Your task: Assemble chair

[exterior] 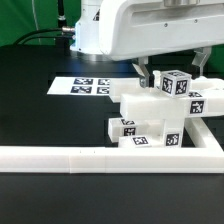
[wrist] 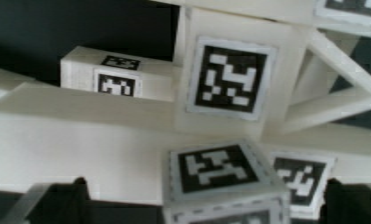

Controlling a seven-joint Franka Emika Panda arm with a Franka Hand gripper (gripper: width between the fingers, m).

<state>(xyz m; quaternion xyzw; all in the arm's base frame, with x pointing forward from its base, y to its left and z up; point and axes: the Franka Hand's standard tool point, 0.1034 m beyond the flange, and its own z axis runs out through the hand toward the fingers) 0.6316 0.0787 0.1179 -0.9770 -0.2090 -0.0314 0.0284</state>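
Nearest, across the front of the black table (exterior: 40, 120), a long white L-shaped border rail (exterior: 60, 157), turning back along the exterior view's right; just behind it, pressed into that corner, the chair (exterior: 150, 118) as a heap of chunky white plastic pieces, slab and bars and posts, touching one another; hard to tell whether joined or merely stacked. Above the heap, one white square post (exterior: 176, 84) with tagged faces, standing proud; straddling its top, the pincer (exterior: 174, 72), spread wide, fingers either side and apparently clear of the plastic, holding nothing. From the wrist view, likely the same post (wrist: 217, 178) close under the camera, with a taller tagged bar (wrist: 230, 75) and a small tagged block (wrist: 114, 76) beyond. Farther back, towards the exterior view's left, the thin flat white marker board (exterior: 88, 87), well apart from the heap.

Probably the pick-up of that post, lined up but not yet squeezed; calling next for closing squarely on two opposite faces without nudging the pieces beneath. No brand, word or numeral legible anywhere; only black-and-white square tags on the pieces and the board.
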